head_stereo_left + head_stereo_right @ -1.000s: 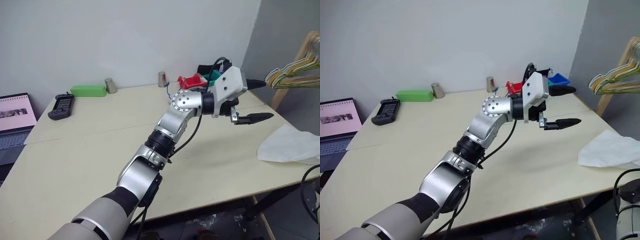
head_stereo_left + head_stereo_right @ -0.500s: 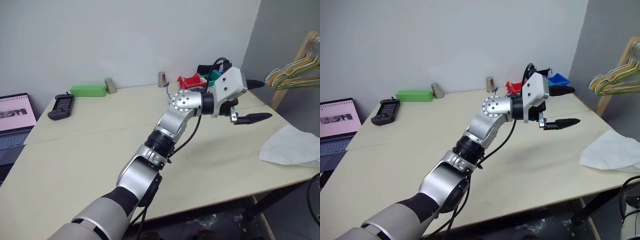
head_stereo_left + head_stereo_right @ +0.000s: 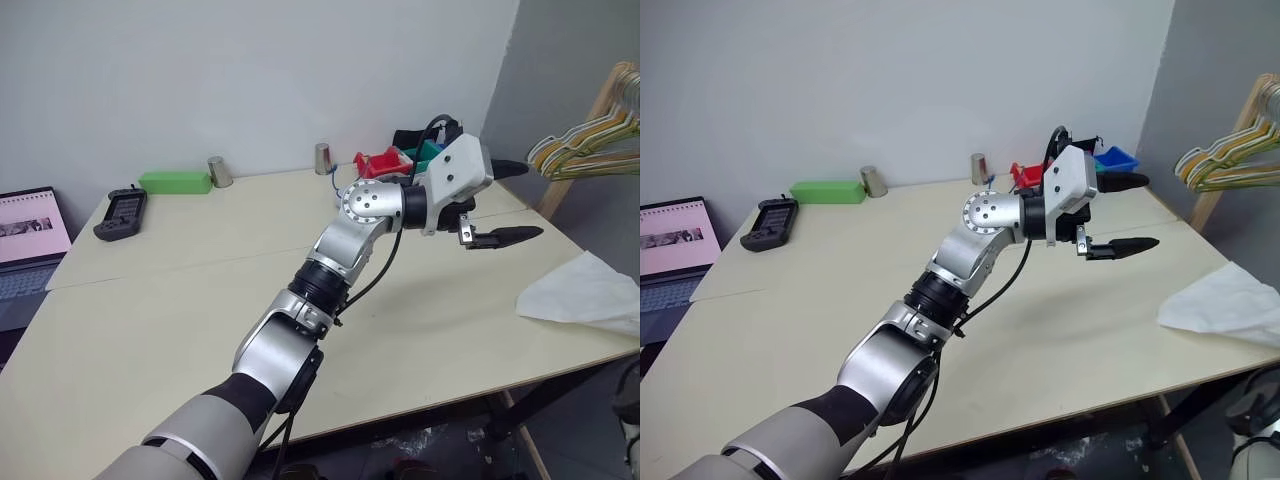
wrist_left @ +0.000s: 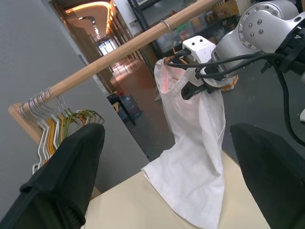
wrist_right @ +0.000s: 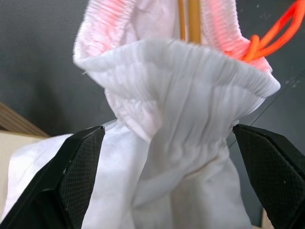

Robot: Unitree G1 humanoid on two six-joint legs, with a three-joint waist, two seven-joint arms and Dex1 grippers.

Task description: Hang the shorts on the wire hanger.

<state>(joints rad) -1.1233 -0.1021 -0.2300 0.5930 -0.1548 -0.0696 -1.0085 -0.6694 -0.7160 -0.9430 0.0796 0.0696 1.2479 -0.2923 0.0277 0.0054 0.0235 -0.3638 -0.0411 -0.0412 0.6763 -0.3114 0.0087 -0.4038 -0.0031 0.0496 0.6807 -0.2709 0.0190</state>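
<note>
Wooden rail (image 4: 119, 51) carries bunched hangers (image 4: 57, 119) beside the draped shorts (image 4: 193, 157).

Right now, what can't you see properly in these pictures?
- The wire hanger: the waistband of the shorts covers it except for a short piece, right wrist view.
- The shorts: cut off by the picture's edge, head views.
- Laptop: cut off by the edge, screen too small to read.

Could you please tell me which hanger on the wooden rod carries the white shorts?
The wire hanger hooked alone along the rod; the shorts drape from it, while the bunched hangers near the rod's end are bare.
</note>
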